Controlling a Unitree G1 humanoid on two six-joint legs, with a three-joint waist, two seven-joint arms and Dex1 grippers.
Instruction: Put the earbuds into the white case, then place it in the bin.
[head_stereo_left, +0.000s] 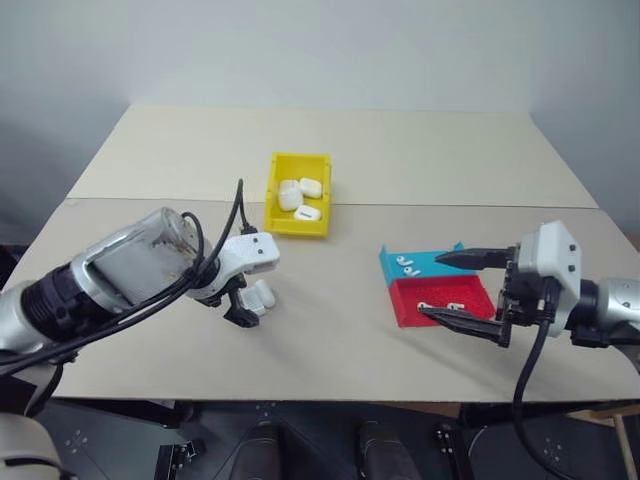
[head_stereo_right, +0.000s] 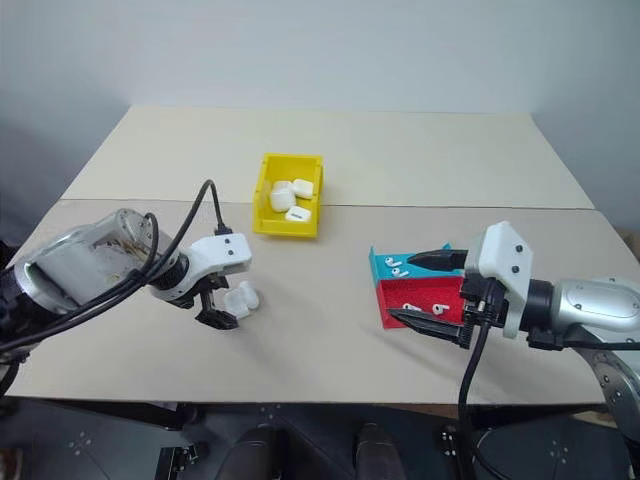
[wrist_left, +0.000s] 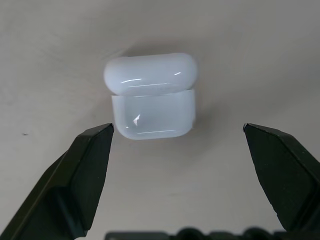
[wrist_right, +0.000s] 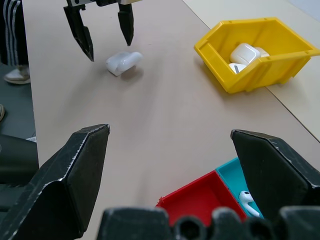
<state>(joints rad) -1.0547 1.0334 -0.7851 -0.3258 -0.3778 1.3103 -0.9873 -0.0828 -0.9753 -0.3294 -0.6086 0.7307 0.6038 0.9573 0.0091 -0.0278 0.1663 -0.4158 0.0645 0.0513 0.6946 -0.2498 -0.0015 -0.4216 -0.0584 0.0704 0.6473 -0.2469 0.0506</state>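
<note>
Left gripper (head_stereo_left: 243, 312) is pointing steeply down over the case (head_stereo_left: 260, 296), fingers (wrist_left: 85, 170) standing wide apart, gripping nothing; the case is lying on the tabletop (head_stereo_left: 330, 340) between the fingertips, untouched, lid closed, toward the near-left part of the table. Right gripper (head_stereo_left: 462, 290) is hovering wide open and empty near the right edge, just over the red tray (head_stereo_left: 440, 300) and blue tray (head_stereo_left: 425, 262). Earbuds (head_stereo_left: 404, 265) are lying in both trays. The bin (head_stereo_left: 298, 194) is sitting mid-table, holding three white cases (head_stereo_left: 299, 197).
</note>
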